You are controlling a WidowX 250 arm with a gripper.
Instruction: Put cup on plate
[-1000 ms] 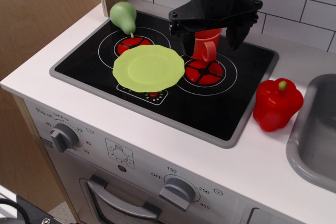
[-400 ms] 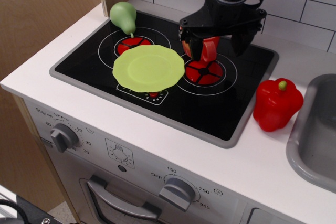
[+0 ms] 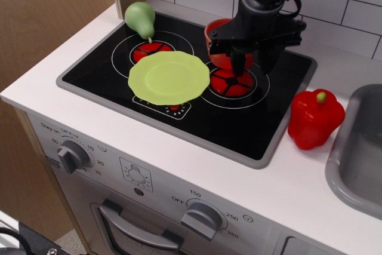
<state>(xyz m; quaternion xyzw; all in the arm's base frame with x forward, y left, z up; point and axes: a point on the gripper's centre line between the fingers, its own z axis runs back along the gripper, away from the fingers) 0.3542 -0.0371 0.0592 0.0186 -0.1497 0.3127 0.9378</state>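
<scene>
The red-orange cup (image 3: 216, 45) stands on the black hob at the back of the right burner, just right of the lime-green plate (image 3: 169, 77). Its open rim shows on the left and it looks tilted. Its right side and handle are hidden behind my gripper (image 3: 250, 64). The black gripper comes down from above with its jaws drawn in around the cup's right part, and appears shut on it. The plate lies flat and empty between the two burners, with its right edge close to the cup.
A green pear (image 3: 140, 19) stands at the hob's back left corner. A red bell pepper (image 3: 315, 119) stands on the white counter right of the hob (image 3: 197, 126). A grey sink (image 3: 358, 159) is at the far right. A tiled wall runs behind.
The gripper's jaws were spread wide on either side of the cup; they have turned and closed in. The cup has shifted left and tipped, so its opening shows.
</scene>
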